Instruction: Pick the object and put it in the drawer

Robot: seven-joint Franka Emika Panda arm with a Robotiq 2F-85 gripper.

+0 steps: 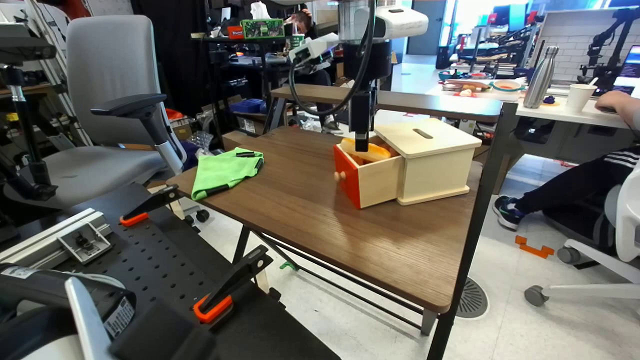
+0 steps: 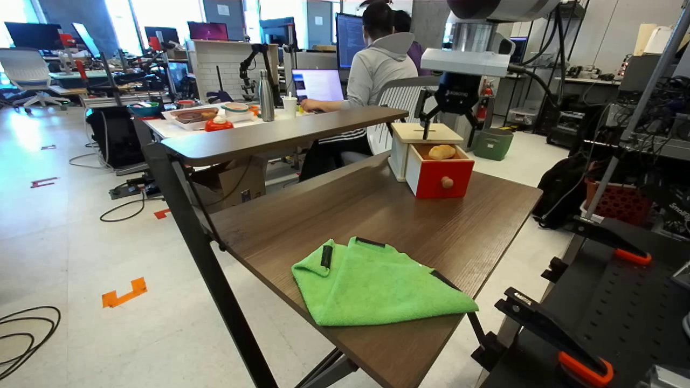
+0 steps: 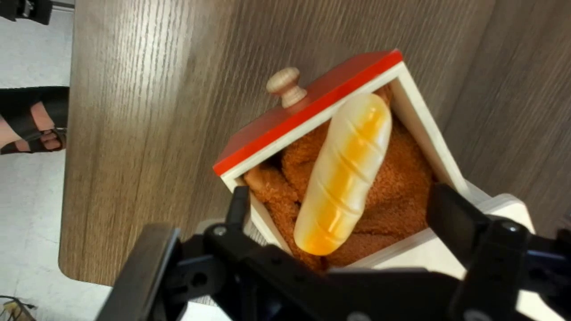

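Observation:
The orange-red-fronted drawer (image 1: 350,182) of the beige wooden cabinet (image 1: 437,170) is pulled out; its front with a round knob also shows in an exterior view (image 2: 428,183) and in the wrist view (image 3: 263,136). A yellow and cream toy bread loaf (image 3: 343,178) lies in the drawer on brown fuzzy cloth (image 3: 403,178); it also shows in both exterior views (image 1: 382,153) (image 2: 442,152). My gripper (image 3: 340,196) is directly above the drawer, fingers wide apart and apart from the loaf, with nothing held. It points down in both exterior views (image 1: 361,142) (image 2: 450,134).
A green cloth (image 1: 225,172) (image 2: 377,285) lies on the brown table (image 1: 300,185), away from the cabinet. A raised shelf (image 1: 425,102) (image 2: 285,134) runs along one side of the table. Black clamps (image 1: 240,280) sit on the black perforated bench beside it.

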